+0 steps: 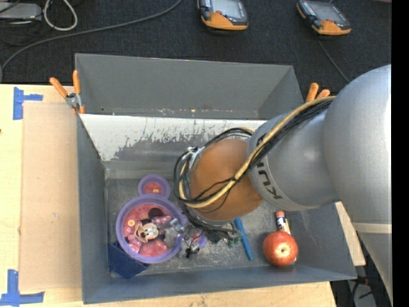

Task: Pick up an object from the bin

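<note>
gripper [197,238] hung low at right rim of round purple plastic plate with cartoon mouse [146,232], front-left in grey metal bin [89,190], likely its target. orange wrist cover [223,181] hid tip: spread or closed, could not tell. thin blue stick [243,238] and red apple [280,249] lay right.

— Obstructions?
— Orange cover [220,184] and cables [186,171] mask most of the tool [204,234]. The blue stick [245,243] runs under it; the small tube [281,222] above the apple [280,249] disappears beneath the arm [332,152].
— Unidentifiable?
— Small clutter [190,240] beside the purple bowl [120,226]. Arm cut off at right.
</note>
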### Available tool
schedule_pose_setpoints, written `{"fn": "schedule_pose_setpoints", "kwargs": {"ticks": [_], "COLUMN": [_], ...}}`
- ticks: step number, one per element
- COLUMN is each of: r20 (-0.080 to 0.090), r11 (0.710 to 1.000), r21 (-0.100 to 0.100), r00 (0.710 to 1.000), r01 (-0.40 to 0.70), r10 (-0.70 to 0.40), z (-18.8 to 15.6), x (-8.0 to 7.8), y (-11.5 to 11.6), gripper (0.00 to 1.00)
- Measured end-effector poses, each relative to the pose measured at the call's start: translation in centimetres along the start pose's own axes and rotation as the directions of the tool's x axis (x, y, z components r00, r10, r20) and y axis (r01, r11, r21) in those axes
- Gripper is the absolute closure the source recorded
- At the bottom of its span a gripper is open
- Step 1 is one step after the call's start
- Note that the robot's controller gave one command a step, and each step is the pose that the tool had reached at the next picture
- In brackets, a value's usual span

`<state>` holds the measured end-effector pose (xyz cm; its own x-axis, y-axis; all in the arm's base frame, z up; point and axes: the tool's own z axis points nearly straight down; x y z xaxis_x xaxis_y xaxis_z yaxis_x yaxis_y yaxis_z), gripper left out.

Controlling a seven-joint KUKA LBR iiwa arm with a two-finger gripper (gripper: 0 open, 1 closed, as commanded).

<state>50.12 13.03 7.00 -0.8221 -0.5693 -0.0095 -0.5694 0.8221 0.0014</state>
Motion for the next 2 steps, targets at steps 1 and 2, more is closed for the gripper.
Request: {"fn": "schedule_pose_setpoints", "kwargs": {"ticks": [1,2], "r20": [-0.001,-0.003], "r11": [1.000,1.000], "r21": [-0.001,-0.003], "r00": [1.000,1.000], "r01": [-0.005,-0.006], "r10": [0.005,0.006], "z": [-0.4,-3.7], "x": [0.0,0.1], "y": [0.0,0.2], "gripper": [1.00,1.00]}}
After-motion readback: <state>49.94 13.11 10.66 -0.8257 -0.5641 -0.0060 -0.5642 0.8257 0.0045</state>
